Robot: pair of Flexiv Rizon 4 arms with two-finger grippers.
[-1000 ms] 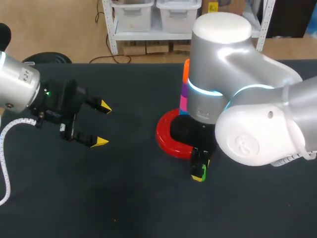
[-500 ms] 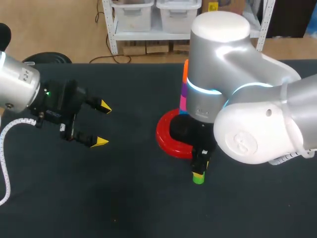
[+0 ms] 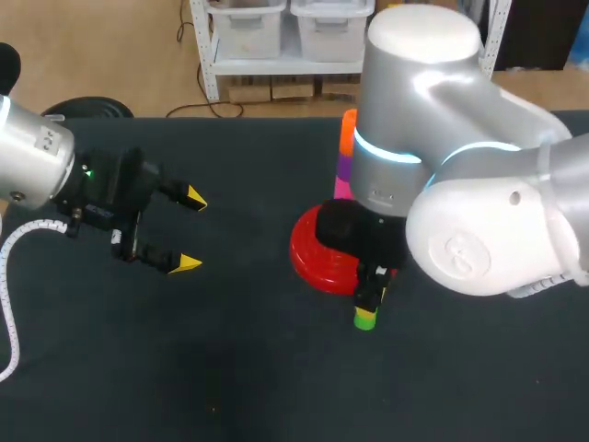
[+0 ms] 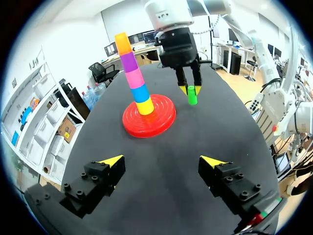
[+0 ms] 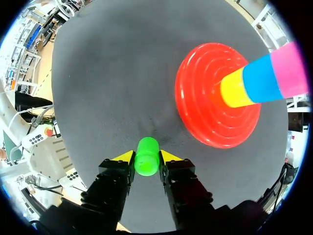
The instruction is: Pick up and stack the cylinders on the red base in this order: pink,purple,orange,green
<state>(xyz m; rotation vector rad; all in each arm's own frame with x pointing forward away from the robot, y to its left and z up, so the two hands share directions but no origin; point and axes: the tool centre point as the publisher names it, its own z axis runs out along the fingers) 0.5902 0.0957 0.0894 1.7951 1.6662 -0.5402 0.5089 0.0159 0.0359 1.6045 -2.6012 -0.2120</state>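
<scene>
- My right fingers (image 5: pixel 125 157) were closed on the green cylinder (image 5: pixel 146 155), with one yellow tip pressed to each side of it
- The green cylinder stood upright in that grip, low over the dark surface (image 3: pixel 230 368); I could not tell whether its lower end touched the surface
- It sat just beside the rim of the red base (image 4: pixel 157 122), off the base and not over it
- On the red base stood a column of five cylinders, one upon another: a yellow cylinder (image 4: pixel 145 105) at the bottom, then a blue cylinder (image 4: pixel 140 93), the pink cylinder (image 4: pixel 134 78), the purple cylinder (image 4: pixel 128 61), and the orange cylinder (image 4: pixel 122 42) on top
- The green cylinder was apart from that column, with bare red rim between the two
- My right arm (image 3: pixel 442 184) came in from the right and hung over the base, so in the head view only a thin edge of the orange, purple and pink pieces showed past it
- My left fingers (image 4: pixel 111 160) were spread wide with nothing between them
- They hung over the surface at the left, well apart from the red base, with their tips pointed toward it
</scene>
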